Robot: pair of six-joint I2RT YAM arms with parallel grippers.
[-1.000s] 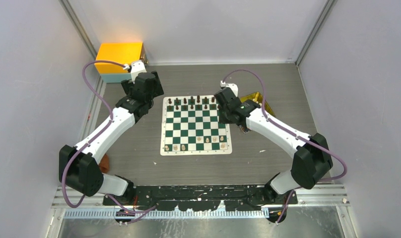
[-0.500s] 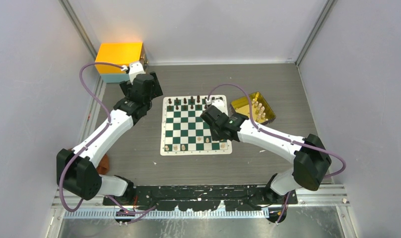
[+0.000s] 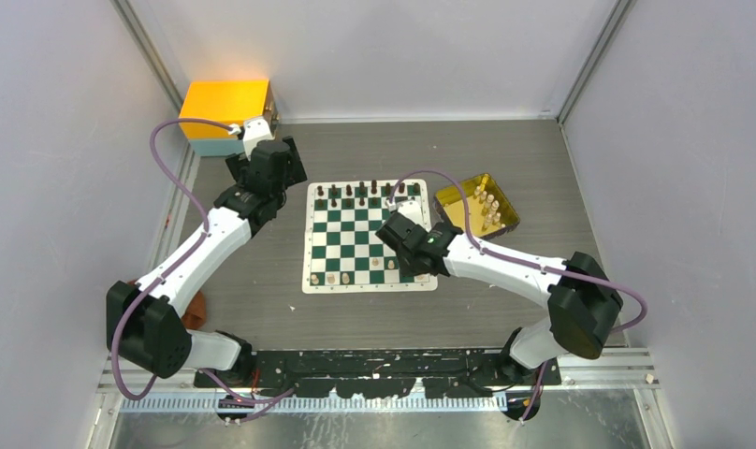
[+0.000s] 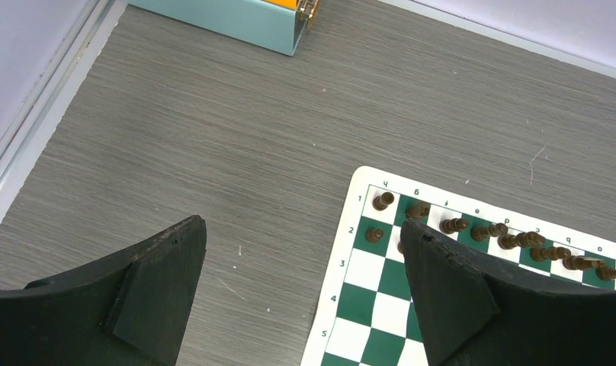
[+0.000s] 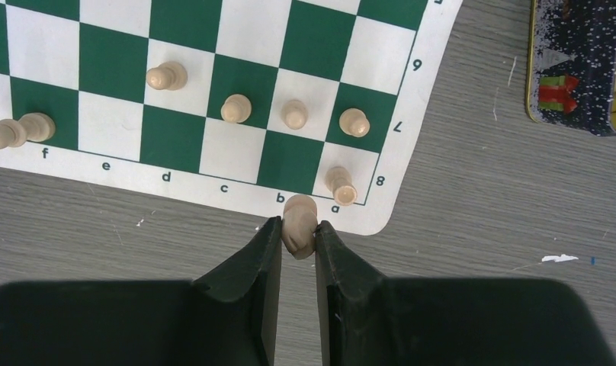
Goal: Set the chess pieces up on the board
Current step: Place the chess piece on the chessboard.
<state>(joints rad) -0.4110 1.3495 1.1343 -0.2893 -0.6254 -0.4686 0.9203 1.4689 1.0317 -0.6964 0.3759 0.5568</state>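
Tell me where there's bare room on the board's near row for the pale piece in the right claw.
Free: squares b through e on the edge row, bordered by the corner piece on a and the pieces by f. The row behind, a to d, is crowded.

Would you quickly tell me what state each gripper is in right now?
Left gripper: open, holding nothing.
Right gripper: closed on a pale chess piece.

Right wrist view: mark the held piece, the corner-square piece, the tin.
held pale piece point(image 5: 298, 223), right wrist view, its middle.
corner-square pale piece point(image 5: 340, 185), right wrist view, its body.
tin point(image 5: 575, 53), right wrist view, its dark printed surface.
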